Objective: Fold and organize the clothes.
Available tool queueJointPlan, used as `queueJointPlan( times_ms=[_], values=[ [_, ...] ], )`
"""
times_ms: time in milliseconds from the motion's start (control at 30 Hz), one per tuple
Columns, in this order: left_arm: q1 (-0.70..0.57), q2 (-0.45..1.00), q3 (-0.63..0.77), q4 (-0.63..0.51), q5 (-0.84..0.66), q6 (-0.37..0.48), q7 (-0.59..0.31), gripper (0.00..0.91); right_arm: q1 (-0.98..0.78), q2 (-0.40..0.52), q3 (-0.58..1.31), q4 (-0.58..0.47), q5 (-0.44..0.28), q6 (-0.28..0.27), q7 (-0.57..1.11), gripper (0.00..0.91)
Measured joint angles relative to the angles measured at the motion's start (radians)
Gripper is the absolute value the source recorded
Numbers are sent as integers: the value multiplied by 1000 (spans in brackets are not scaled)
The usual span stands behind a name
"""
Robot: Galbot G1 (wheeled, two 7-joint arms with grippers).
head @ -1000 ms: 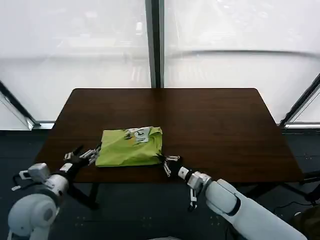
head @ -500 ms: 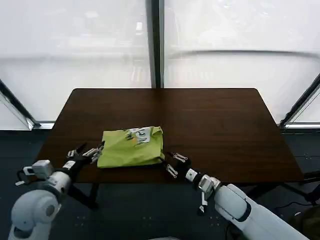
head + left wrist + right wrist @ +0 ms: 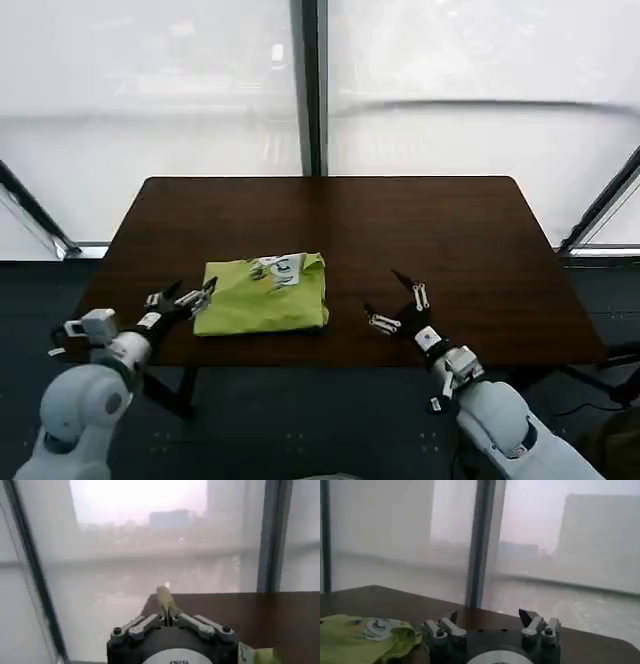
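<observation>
Lime T-shirt [image 3: 263, 295] folded, long axis left-right

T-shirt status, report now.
Left tool at the T-shirt left edge, shut on a pinch of fabric. Right tool open, apart from it on the table. T-shirt folded, graphic up. Nothing in the way.

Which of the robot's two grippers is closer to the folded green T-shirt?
Left. The left gripper is at the T-shirt's left edge; the right gripper hovers open, clearly apart to its right.

Lime T-shirt [image 3: 264, 294], white print, dark-brown table [image 3: 440, 240]
</observation>
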Motion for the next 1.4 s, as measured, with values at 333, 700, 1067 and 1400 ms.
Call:
queueJointPlan(
  times_ms=[333,700,1067,1400],
  values=[
    [-24,38,21,28,-3,-3,14,878,-95,-21,87,32,86,125,15,878],
    [-89,73,72,103,-1,-19,19,878,-322,42,378,73,206,144,104,878],
    [-93,48,90,174,23,-117,52,878,-454,97,547,127,265,133,135,878],
    [-63,-34,138,220,129,-292,8,878,-574,125,688,217,297,108,147,878]
  ],
)
